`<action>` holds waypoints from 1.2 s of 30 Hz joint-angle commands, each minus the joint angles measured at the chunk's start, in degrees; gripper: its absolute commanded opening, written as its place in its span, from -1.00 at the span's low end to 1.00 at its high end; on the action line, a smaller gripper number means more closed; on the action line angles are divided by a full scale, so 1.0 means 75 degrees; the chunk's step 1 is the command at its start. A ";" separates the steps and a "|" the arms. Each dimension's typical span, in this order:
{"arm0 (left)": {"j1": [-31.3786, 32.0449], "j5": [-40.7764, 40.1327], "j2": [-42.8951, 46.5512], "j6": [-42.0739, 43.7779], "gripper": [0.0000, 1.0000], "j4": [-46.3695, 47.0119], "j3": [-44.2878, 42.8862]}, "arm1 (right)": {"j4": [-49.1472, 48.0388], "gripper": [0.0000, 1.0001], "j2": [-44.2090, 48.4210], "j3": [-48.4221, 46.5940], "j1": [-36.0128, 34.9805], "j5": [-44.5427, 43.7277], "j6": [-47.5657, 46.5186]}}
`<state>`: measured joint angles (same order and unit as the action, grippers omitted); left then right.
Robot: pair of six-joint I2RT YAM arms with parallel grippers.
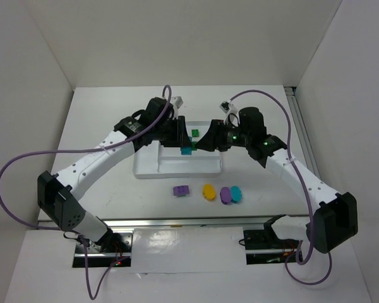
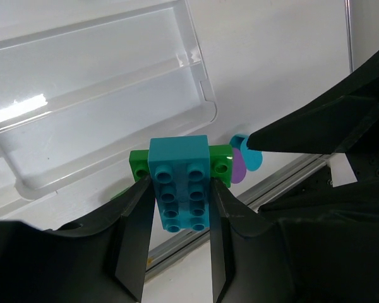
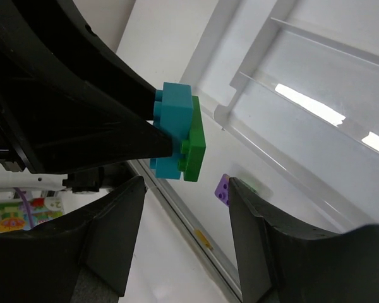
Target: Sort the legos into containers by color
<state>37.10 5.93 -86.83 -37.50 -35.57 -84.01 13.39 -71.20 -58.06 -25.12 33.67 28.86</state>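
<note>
My left gripper (image 2: 180,189) is shut on a teal studded brick (image 2: 179,183) that has a green brick (image 2: 220,161) stuck to its far side. I hold the pair above the white tray (image 2: 114,95). In the top view the left gripper (image 1: 184,146) and teal brick (image 1: 187,150) are over the tray's middle (image 1: 177,169). My right gripper (image 3: 186,183) is open and empty, just short of the teal brick (image 3: 174,126) and green brick (image 3: 194,148). In the top view the right gripper (image 1: 206,144) faces the left one closely.
A purple brick (image 1: 180,190), a yellow oval (image 1: 208,191), a purple oval (image 1: 225,195) and a teal oval (image 1: 235,193) lie in a row on the table in front of the tray. A small green brick (image 1: 194,132) shows at the tray's far side.
</note>
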 commanded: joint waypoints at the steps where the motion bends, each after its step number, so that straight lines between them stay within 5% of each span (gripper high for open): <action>1: -0.0013 0.0217 -0.0060 0.0043 -1.00 0.0243 -0.0202 | -0.0390 0.24 -0.0185 -0.0004 -0.0131 0.0198 -0.0109; 7: -0.0013 0.0217 0.0093 0.0112 -1.00 0.0243 -0.0119 | -0.0765 0.22 -0.0338 0.0089 -0.0201 0.0280 0.0066; 12: -0.0013 0.0287 0.0093 0.0113 -1.00 0.0243 -0.0119 | -0.0765 -0.05 -0.0409 0.0089 -0.0201 0.0198 -0.0005; 21: -0.0013 0.0428 0.0233 0.0042 -1.00 0.0384 0.0174 | -0.0836 -0.08 -0.0632 0.0089 -0.0201 0.0198 -0.0075; 28: -0.0013 0.0498 0.0303 0.0042 -1.00 0.0384 0.0244 | -0.0799 -0.80 -0.0632 0.0089 -0.0201 0.0267 -0.0145; 36: -0.0013 0.0416 0.0374 -0.0028 -1.00 0.0466 0.0326 | -0.1058 -1.00 -0.0562 0.0312 -0.0201 0.0234 0.0124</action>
<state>37.04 8.40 -86.35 -37.71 -34.22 -82.02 8.97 -76.01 -56.36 -26.28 35.68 29.36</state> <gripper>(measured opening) 0.469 0.008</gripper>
